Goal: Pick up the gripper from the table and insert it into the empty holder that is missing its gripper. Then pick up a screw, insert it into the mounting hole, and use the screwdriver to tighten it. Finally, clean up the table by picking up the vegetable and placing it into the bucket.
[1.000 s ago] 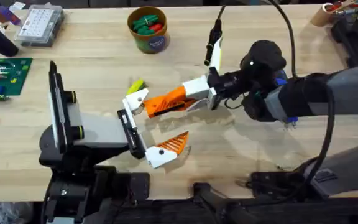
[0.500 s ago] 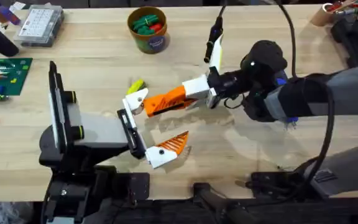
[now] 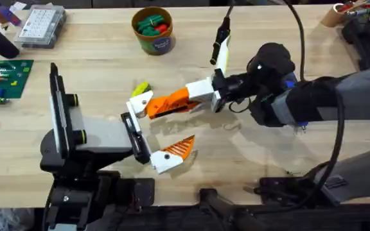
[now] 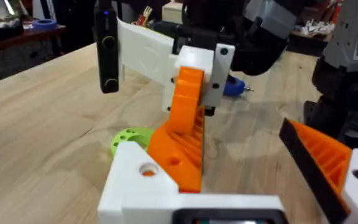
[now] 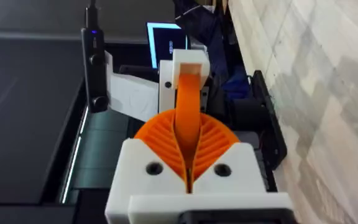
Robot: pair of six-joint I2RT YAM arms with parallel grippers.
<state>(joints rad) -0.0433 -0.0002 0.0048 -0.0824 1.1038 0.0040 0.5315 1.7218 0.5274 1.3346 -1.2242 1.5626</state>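
The right gripper (image 3: 198, 97), white with orange ribbed pads, is reaching in from the right side of the table on a dark arm stretched low and leftward across the middle. Its 2 fingers are clamping the gripper (image 3: 153, 104) — a wedge-shaped finger piece of ribbed orange plastic with a white base block — which is pointing left, its white end sitting just beside the upper end of the holder (image 3: 135, 137), a flat black bracket bar fronting a grey-and-black arm body with a tall black upright plate. Whether the base block is touching the bar is unclear. In the right wrist view the pads (image 5: 160, 140) are pressing together on the orange piece.

A twin orange-and-white finger (image 3: 172, 153) is sitting at the bar's lower end. The small yellow vegetable (image 3: 139, 88) with a green end is lying on the wood just beyond the held piece. The round tan-orange bucket (image 3: 153, 29) with a dark label is standing well apart at the far edge, holding green and red toy pieces. A clear plastic compartment box (image 3: 40, 25) is resting at the far left corner.

In the left wrist view the blue-handled screwdriver (image 4: 234, 86) is lying on the table behind the right gripper.
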